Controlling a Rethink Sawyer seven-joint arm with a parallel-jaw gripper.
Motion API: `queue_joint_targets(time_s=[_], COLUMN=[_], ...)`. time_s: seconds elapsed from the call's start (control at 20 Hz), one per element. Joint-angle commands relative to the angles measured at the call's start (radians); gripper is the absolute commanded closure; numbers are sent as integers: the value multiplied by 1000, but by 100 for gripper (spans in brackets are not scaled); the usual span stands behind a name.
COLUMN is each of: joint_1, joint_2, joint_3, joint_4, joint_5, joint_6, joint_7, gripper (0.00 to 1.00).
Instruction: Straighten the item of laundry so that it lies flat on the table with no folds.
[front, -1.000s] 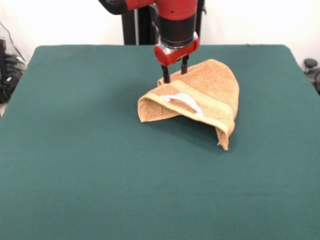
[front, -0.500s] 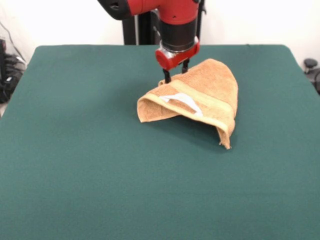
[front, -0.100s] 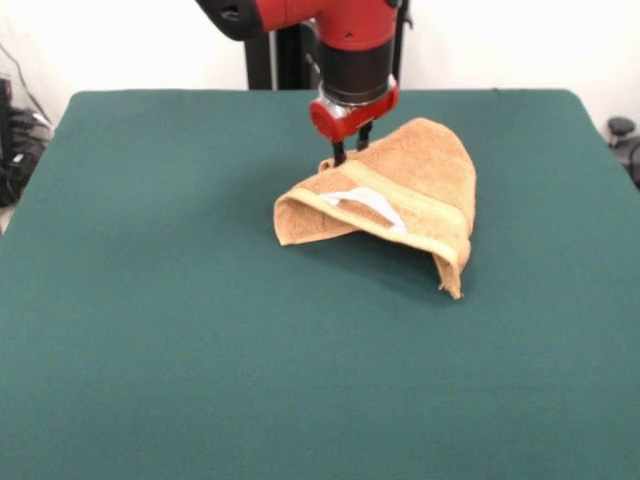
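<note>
In the front view, the towel (front, -0.100s: 400, 195) lies bunched up and folded over itself on the green table (front, -0.100s: 150, 330), a bit toward the far edge and a little right of the middle. The claw (front, -0.100s: 352, 148) comes straight down at the towel's far left corner, with its two thin fingers still apart but closing on the cloth there. The rest of the towel spreads from the claw toward the near right corner of the table, so I think pulling that corner the other way, toward the far left, would open the fold.
</note>
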Motion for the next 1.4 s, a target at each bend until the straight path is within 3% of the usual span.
queue_joint_targets(time_s=[0.05, 0.7, 1.0, 1.4], joint_1=[51, 43, 44, 39], joint_2=[120, 9, -154, -259], joint_3=[5, 21, 0, -17], joint_4=[-81, 1, 95, 131], joint_5=[-106, -17, 74, 76], joint_6=[-84, 18, 186, 278], joint_7=[-62, -58, -84, -120], gripper=[100, 100, 100, 100])
